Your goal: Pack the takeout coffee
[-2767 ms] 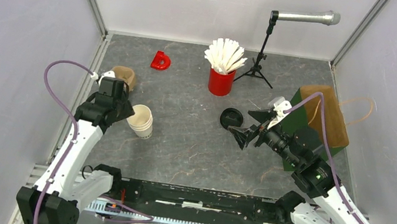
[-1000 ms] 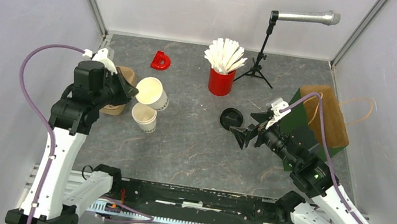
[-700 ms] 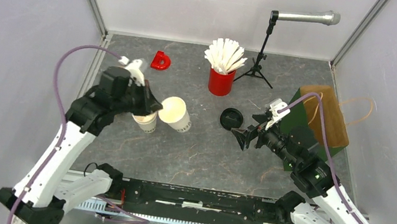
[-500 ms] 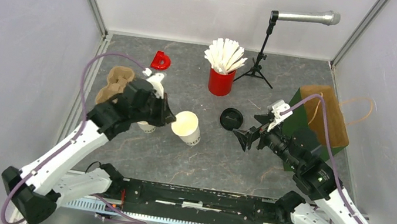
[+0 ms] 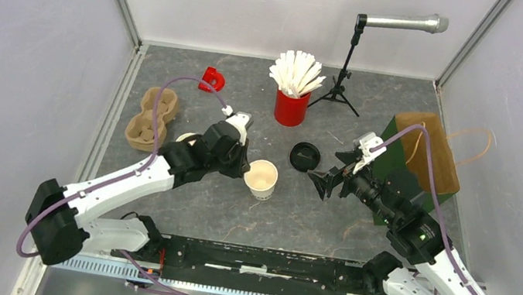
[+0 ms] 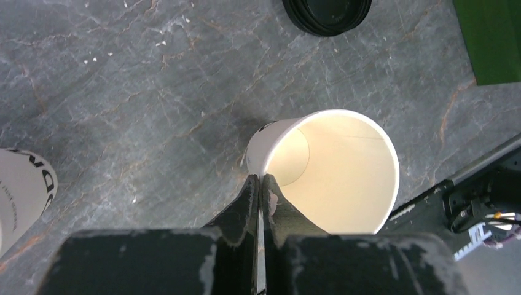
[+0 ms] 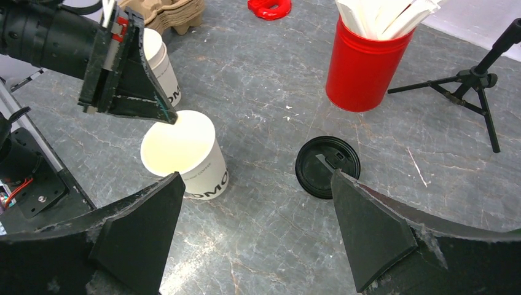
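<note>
Placement is judged in hand: a cup (image 5: 261, 179), rim pinched by the closed left fingers (image 6: 249, 200), is stood on the desk (image 5: 310, 221) near the black lid (image 5: 305, 156), which should next be grasped squarely by the wide-open right fingers (image 7: 138, 236).

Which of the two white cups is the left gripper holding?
The cup nearer the black lid, its rim pinched by the left gripper; the black lid lies beside it, and the other cup stands free.

the top view looks down from high on the whole table (image 5: 324, 227), far off. the left wrist looks straight down, close over the cup (image 6: 332, 172). the right wrist looks low and slanted across. all share cup and lid (image 7: 327, 166).
</note>
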